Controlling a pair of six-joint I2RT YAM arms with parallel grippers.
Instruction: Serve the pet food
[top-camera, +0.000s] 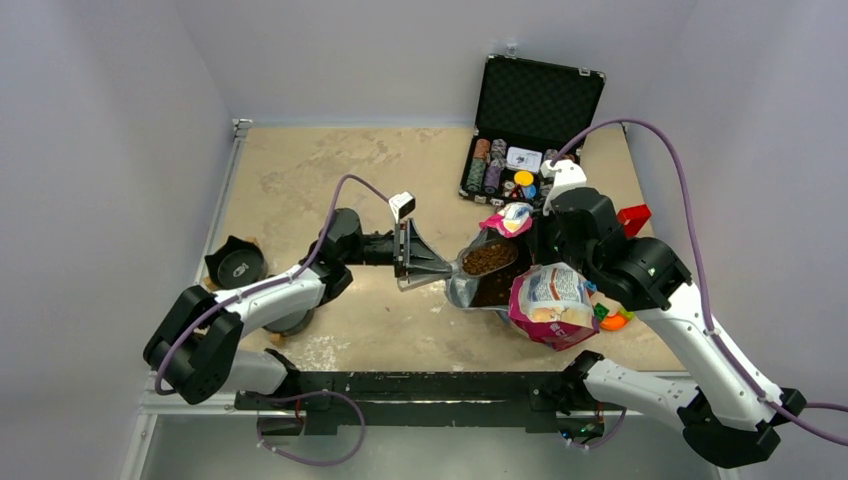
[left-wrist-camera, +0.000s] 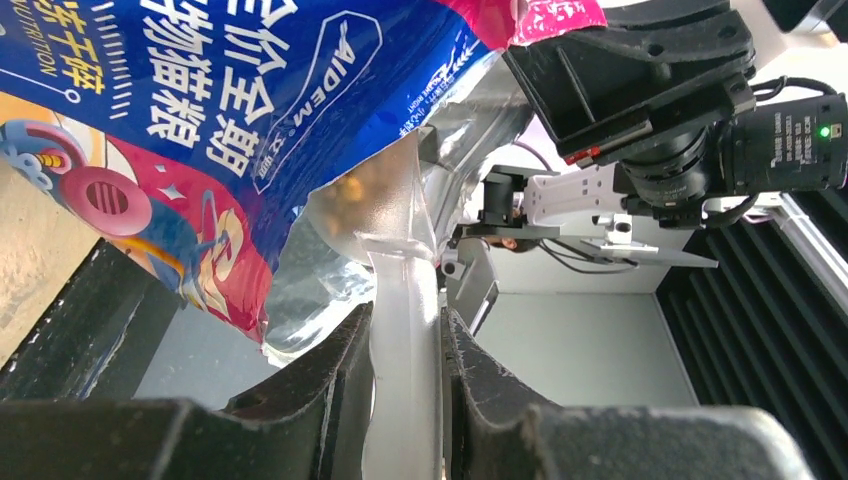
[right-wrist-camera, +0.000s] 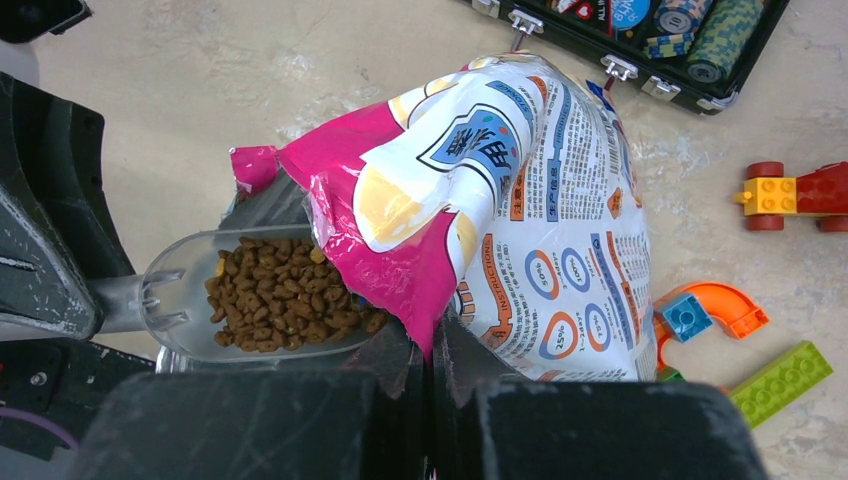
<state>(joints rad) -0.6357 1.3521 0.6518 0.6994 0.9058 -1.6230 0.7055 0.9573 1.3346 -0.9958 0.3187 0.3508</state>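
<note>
The handle of a clear plastic scoop (right-wrist-camera: 168, 292) is clamped between the fingers of the left hand (left-wrist-camera: 405, 400), which is closed on it from both sides. The scoop is held roughly level at the mouth of a pink, white and blue bag (right-wrist-camera: 540, 200), and its bowl is heaped with the pet food (right-wrist-camera: 285, 295), small dark-brown pellets. The far end of the scoop is partly covered by the torn pink edge of the bag. More pellets can be seen inside the silver-lined opening in the top view.

The right hand (right-wrist-camera: 430, 400) is shut tight on that pink edge of the bag, so that the mouth is held up and open towards the left arm. The bag itself is set on the tabletop (top-camera: 330, 170) towards the near right corner.

A black bowl (top-camera: 237, 265) is placed against the left edge of the tabletop, well apart from the scoop. An open black case (top-camera: 540, 100) is found at the far right corner, with stacks of poker chips (top-camera: 483, 165) in its lower half. Near the right edge, just beside the bag, a red and yellow toy car (right-wrist-camera: 795, 192), an orange curved piece (right-wrist-camera: 715, 305) and a green brick (right-wrist-camera: 780, 375) are scattered.
</note>
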